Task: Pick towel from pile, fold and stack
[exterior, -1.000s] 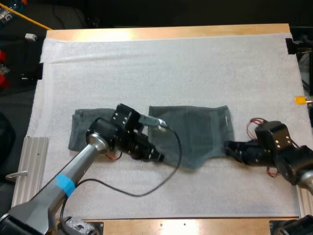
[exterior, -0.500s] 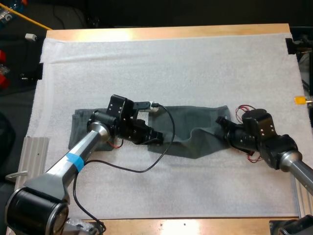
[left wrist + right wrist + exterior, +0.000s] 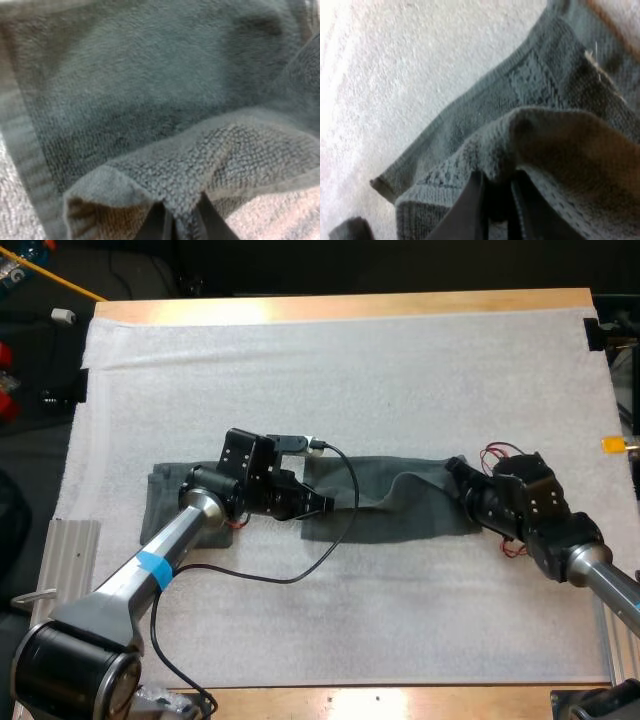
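Towel [image 3: 400,512] at mid-frame: our left gripper [image 3: 320,506] and right gripper [image 3: 456,478] each clamp its lifted edge; we should move both level and together, landing edge on edge.

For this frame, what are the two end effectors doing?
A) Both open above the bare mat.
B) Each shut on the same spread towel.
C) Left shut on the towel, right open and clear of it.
B: the wrist views show the left end effector and the right end effector each pinching a fold of the grey-green towel.
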Controlling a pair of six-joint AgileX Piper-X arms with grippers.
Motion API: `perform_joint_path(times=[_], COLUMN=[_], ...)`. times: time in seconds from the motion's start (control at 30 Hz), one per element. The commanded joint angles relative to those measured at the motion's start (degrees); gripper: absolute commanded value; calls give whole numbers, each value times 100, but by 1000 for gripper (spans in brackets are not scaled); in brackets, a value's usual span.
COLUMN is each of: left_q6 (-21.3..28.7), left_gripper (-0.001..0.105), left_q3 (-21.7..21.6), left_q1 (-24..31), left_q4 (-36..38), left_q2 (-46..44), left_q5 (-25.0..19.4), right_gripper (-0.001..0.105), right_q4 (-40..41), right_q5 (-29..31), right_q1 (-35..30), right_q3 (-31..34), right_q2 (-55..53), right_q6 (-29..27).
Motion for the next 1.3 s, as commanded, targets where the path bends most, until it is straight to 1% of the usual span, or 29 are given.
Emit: perform_joint_path(times=[0.0,0.13,0.37,0.53,0.63,0.7,0.73,0.8,0.83,0.87,0.9,0.97,1.0,1.07,1.13,1.27], left_q6=[8,8,8,8,-4,-81,-98,-121,-121,-121,-121,-121,-121,-121,-121,-45], left_gripper=[0,0,0,1,13,29,37,55,60,65,66,66,66,66,66,66], left_q3=[-5,-5,-5,-5,-5,-5,-5,-27,-41,-79,-121,-246,-304,-448,-535,-581], left_q1=[2,2,2,2,2,2,2,2,2,2,2,2,2,2,2,2], left_q4=[-127,-233,-259,-322,-330,-348,-354,-362,-367,-374,-374,-391,-399,-371,-321,-293], left_q2=[-34,-34,-34,-34,-34,-34,-34,-34,-34,-34,-34,-42,-57,-141,-258,-682], left_q5=[-70,-123,-446,-446,-446,-446,-446,-430,-406,-350,-307,-153,-62,15,33,32], right_gripper=[0,0,0,0,0,0,3,14,21,31,40,55,61,65,64,64], right_q4=[-40,-40,-40,-47,-179,-360,-464,-738,-878,-1074,-1226,-1536,-1641,-1792,-1842,-1757], right_q5=[79,87,255,320,302,209,162,34,-13,-70,-116,-154,-174,-272,-408,-788], right_q1=[-13,-13,-13,-13,-13,-13,-13,-13,-13,-13,-13,-13,-13,-13,-13,-13], right_q3=[-13,-13,-13,-13,-13,-13,-13,-13,-13,-13,-13,-13,-13,-13,-13,-13], right_q2=[-21,-21,-21,-21,-21,-21,-21,-21,-21,-21,-21,-21,-21,-21,-21,-101], right_q6=[-1,-1,-1,-26,-154,-154,-154,-154,-154,-154,-154,-154,-154,-159,-266,-929])
